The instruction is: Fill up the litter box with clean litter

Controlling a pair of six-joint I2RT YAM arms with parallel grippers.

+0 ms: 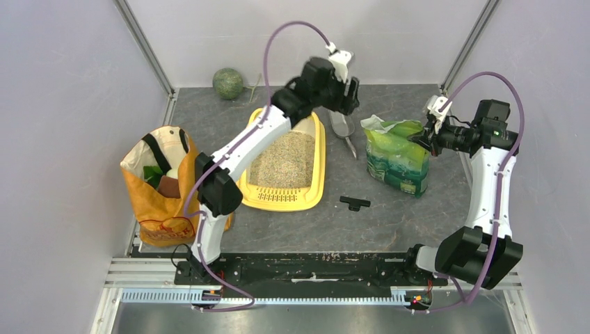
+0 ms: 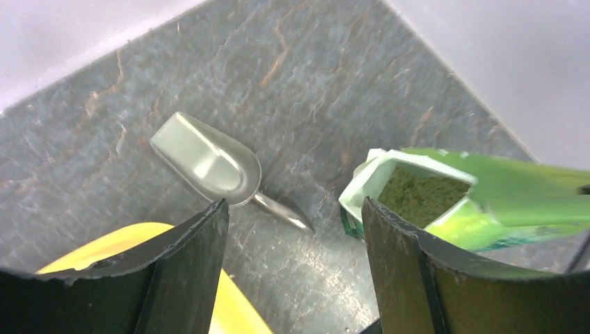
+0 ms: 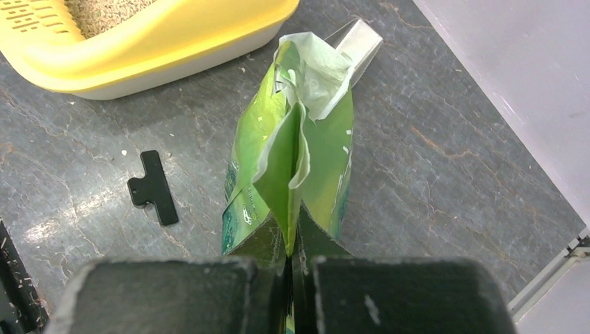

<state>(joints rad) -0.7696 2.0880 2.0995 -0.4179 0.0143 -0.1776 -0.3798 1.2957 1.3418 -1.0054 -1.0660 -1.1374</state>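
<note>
**Pose**
Left arm: reaches from its base diagonally forward and right, across the litter box, with the wrist raised past the tray's far right corner.
Left gripper: fingers spread wide, nothing between them. Hangs above the grey table, with scoop and bag mouth both in its wrist view.
Right arm: rises from its base, bends at the elbow, forearm level and pointing left.
Right gripper: pinched tight on a folded edge of the green bag, film squeezed between the pads.

**Count**
- Arms, 2; grippers, 2.
- Litter box, 1: yellow, mid-table, grille end toward the bases, partly hidden under the left arm.
- Clean litter: one beige bed inside the tray, covering the floor up to the grille. Grainy fill also visible in the bag's open mouth; colour unclear.
- Green bag, 1: on the table right of the tray, apart from it.
- Scoop, 1: grey metal, lying between tray and bag, bowl toward the back wall, handle just beside the bag.
- Black clip, 1: flat on the table, right of the tray's near corner.
- Orange bag, 1: upright, left of the tray.
- Round green ball, 1: far back, against the wall.
</note>
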